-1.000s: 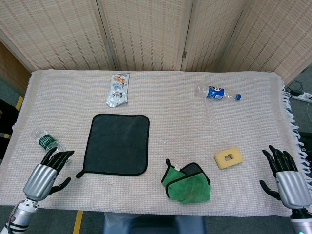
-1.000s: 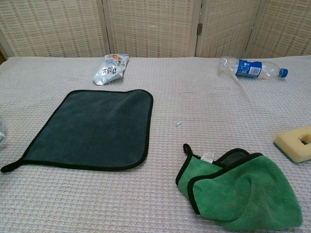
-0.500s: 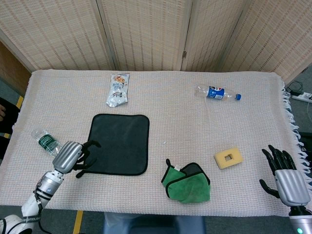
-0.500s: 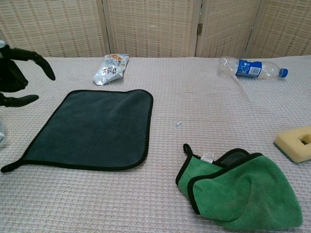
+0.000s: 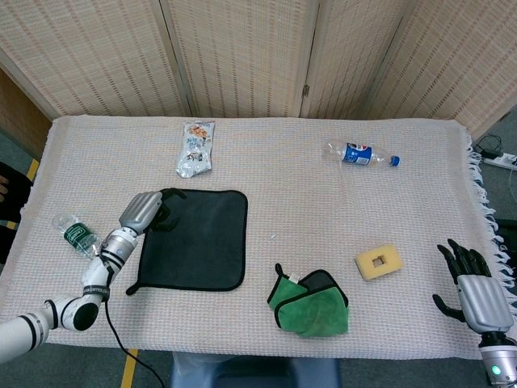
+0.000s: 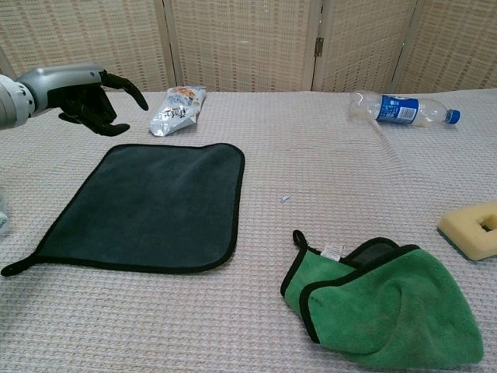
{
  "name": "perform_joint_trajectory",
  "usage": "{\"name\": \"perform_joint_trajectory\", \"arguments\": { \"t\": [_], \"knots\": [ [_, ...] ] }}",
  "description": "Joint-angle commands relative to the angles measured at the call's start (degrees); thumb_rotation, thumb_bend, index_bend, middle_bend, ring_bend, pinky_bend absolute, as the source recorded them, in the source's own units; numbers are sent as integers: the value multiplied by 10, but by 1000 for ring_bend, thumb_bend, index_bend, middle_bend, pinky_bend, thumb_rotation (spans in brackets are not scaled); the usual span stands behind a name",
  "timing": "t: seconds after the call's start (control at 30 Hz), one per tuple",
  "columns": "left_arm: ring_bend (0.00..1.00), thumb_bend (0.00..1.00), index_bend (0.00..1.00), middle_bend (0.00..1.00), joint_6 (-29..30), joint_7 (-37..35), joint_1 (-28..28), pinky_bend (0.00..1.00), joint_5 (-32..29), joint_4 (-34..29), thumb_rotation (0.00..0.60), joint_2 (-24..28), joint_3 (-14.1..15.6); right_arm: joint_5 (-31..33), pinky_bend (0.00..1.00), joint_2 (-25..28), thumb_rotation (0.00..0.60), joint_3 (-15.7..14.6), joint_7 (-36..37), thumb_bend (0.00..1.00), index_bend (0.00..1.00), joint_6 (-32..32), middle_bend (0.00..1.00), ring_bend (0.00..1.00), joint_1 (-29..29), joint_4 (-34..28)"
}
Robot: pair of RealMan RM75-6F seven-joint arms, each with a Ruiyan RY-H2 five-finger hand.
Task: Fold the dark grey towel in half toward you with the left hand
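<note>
Dark grey towel: the dark grey towel point(image 5: 195, 239) is lying flat and unfolded on the left half of the table, not yet folded. It is nearly square, with a black edge all round.
Long way: its slightly longer sides are running from the far side of the table toward the robot. A small loop point(image 6: 15, 269) is sticking out from the near left corner.
Left hand: the left hand point(image 5: 145, 210) is hovering over the far left corner of the towel. Its fingers point(image 6: 124, 84) are spread apart and bending downward, and it is holding nothing. In the chest view it is sitting above the cloth, not touching it.
Right hand: the right hand point(image 5: 473, 284) is waiting at the near right edge of the table, well apart from everything. Its fingers are apart and it is holding nothing.
Other things: a green cloth point(image 5: 312, 303) is lying crumpled to the right of the towel. A yellow sponge point(image 5: 377, 262) is sitting beside it. A snack bag point(image 5: 195, 148) is lying beyond the towel. A blue-label bottle point(image 5: 361, 154) is lying far right, and a green-label bottle point(image 5: 76, 234) is lying at the left edge.
Table: a pale woven tablecloth point(image 5: 323, 202) is covering the table, with a fringe on the right side.
Room: woven folding screens point(image 5: 242, 56) are standing behind the table.
</note>
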Motion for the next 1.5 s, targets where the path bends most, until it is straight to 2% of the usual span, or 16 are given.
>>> {"name": "perform_joint_trajectory", "arguments": {
  "t": [0.03,0.27,0.6,1.1,1.5],
  "knots": [
    [1000,459,340,1000,-40,5,-37,1000,-46,76,600,-45,-17,7,0,2,600,2,7,347,0,-4,0,0,1,4],
    [1000,458,382,1000,-86,-19,-79,1000,-63,223,600,-120,-26,27,0,5,600,9,23,347,0,-15,0,0,5,13],
    [1000,458,404,1000,-159,-106,-114,1000,-8,365,600,-185,-18,56,0,6,600,14,34,347,0,-28,0,0,4,24],
    [1000,456,318,1000,-214,-237,-158,1000,68,504,600,-264,-6,71,0,8,600,14,47,347,0,-30,0,0,-2,33],
    [1000,457,298,1000,-242,-306,-175,1000,106,571,600,-286,11,78,0,9,600,16,55,347,0,-35,0,0,-3,39]
  ]
}}
